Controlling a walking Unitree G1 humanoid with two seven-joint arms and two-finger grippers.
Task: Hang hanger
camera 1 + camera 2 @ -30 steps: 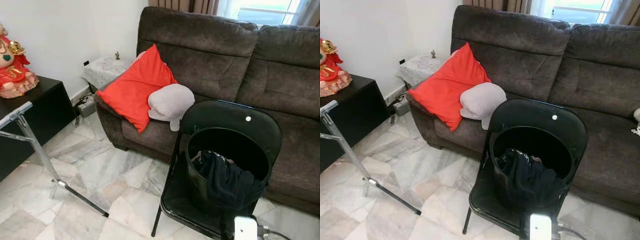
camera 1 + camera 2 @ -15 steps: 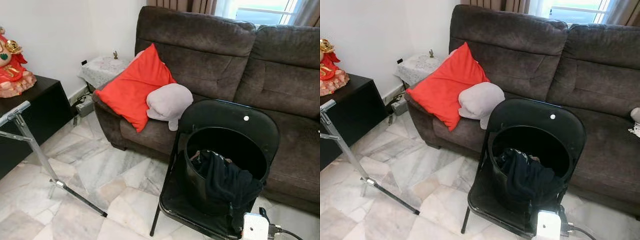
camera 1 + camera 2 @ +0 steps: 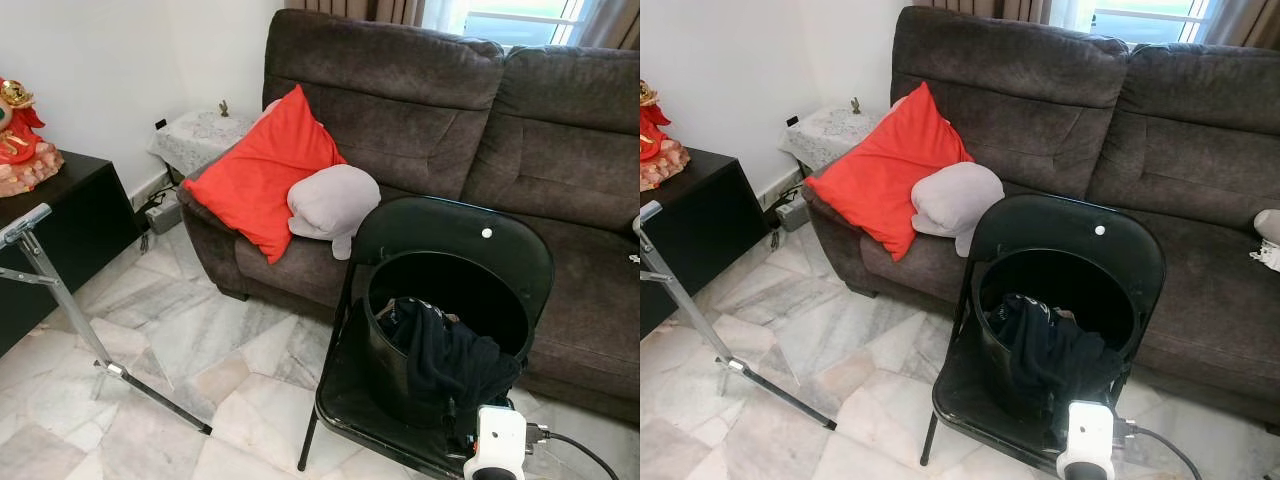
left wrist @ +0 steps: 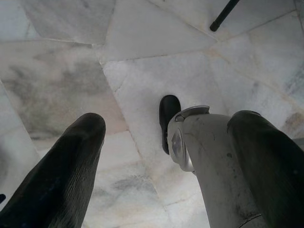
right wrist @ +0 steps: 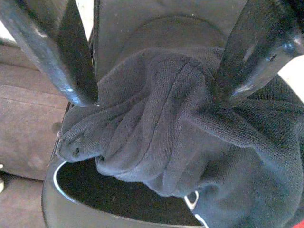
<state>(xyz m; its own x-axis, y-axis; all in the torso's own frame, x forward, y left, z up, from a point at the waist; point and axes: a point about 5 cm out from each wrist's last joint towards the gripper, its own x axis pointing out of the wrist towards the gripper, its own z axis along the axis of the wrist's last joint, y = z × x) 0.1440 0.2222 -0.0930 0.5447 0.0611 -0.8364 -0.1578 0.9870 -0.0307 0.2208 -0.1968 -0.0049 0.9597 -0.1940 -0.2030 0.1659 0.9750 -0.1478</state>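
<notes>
**Jaws of both grippers apart, right one down in dark clothing in a bucket**

Jaws of the right gripper [image 5: 156, 102] stand apart. Its two black fingers [image 5: 71, 61] press into a bunched dark navy garment [image 3: 450, 355], with a fold of cloth between them. The garment spills over the rim of a round black plastic bucket [image 3: 385, 370], which sits on the seat of a black metal folding chair [image 3: 450, 235] at the lower right of the head view. Whether a hanger lies within the cloth cannot be told.

The left gripper [image 4: 168, 121] hangs over the grey-veined white marble floor [image 3: 180, 330], its jaws also apart, with a metal stand's black-tipped leg [image 4: 168, 109] below.

Behind the chair, a dark brown fabric sofa [image 3: 400, 110] spans the upper right. A square red cushion [image 3: 265, 180] and a pale grey plush cushion [image 3: 335, 200] rest on its left end, touching each other. At the left edge, a silver metal stand leg [image 3: 60, 290] slants down to the floor beside a low black cabinet [image 3: 70, 220]. A red and gold figurine [image 3: 20, 140] stands on the cabinet.
</notes>
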